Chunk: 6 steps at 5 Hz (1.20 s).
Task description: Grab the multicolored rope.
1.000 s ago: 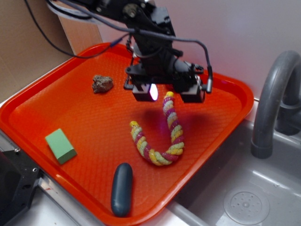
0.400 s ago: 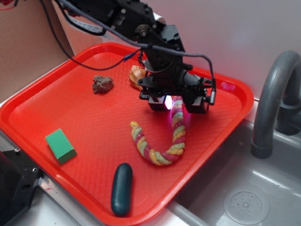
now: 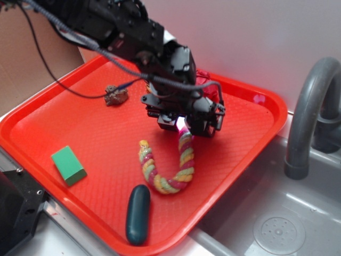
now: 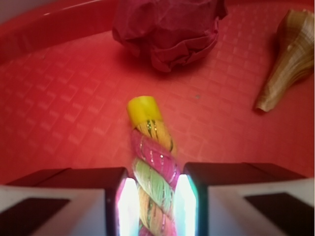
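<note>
Pincer (image 4: 154, 206) was down on the tray (image 3: 48, 114), jaws nearly closed around the rope (image 4: 150, 162) near one yellow-tipped end. In the wrist view both pads (image 4: 124, 204) sat right against the rope's sides, with no visible gap. Looked like contact on both sides, but I couldn't tell if it was fully clamped.

Rope (image 3: 165, 170) lay in a U on the tray, right of centre. One leg ran up under the pincer (image 3: 184, 128); the other ended free at a yellow tip, to the left. The bend pointed toward the tray's near edge.

Around it:
- Red paper ball (image 4: 167, 29) just past the gripped rope end, apart from it. In the exterior view much of it (image 3: 205, 80) showed behind the arm.
- Seashell (image 4: 288, 59) to the right of the ball in the wrist view, tip pointing down toward the camera.
- Dark capsule bar (image 3: 138, 214) near the front edge, below the rope bend, not touching.
- Green block (image 3: 68, 165) at the left side, well apart.
- Small brown rock (image 3: 116, 95) toward the back, left of the arm.

Tray sat next to a sink (image 3: 277, 224) with a grey faucet (image 3: 309, 117).
</note>
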Available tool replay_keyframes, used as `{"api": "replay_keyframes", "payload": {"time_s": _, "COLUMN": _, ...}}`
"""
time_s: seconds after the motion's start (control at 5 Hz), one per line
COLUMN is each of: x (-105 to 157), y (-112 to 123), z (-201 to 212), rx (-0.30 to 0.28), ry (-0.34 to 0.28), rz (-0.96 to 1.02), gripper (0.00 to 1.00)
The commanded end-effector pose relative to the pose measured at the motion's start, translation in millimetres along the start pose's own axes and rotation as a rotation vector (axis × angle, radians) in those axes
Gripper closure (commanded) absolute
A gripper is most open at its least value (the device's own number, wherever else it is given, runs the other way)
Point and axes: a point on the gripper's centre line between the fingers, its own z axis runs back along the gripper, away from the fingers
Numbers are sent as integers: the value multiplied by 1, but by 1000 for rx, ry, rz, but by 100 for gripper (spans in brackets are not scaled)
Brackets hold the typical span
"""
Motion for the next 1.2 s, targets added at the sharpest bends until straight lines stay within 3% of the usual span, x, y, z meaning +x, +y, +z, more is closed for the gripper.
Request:
{"api": "replay_keyframes", "payload": {"time_s": 0.0, "x": 22, "y": -12, "z": 34, "rx": -30, "ry": -6, "rz": -136, "gripper": 100}}
{"api": "replay_keyframes", "payload": {"time_s": 0.2, "x": 61, "y": -17, "z": 74, "rx": -95, "ry": 14, "rz": -157, "gripper": 100}}
{"api": "replay_keyframes", "payload": {"time_s": 0.4, "x": 87, "y": 0, "z": 118, "rx": -130, "ry": -10, "rz": -141, "gripper": 100}}
{"api": "replay_keyframes", "payload": {"time_s": 0.6, "x": 101, "y": 33, "z": 165, "rx": -140, "ry": -36, "rz": -154, "gripper": 100}}
{"api": "replay_keyframes", "payload": {"time_s": 0.8, "x": 114, "y": 69, "z": 212, "rx": -146, "ry": -21, "rz": -146, "gripper": 100}}
{"api": "replay_keyframes", "payload": {"time_s": 1.0, "x": 113, "y": 76, "z": 239, "rx": -148, "ry": 8, "rz": -164, "gripper": 100}}
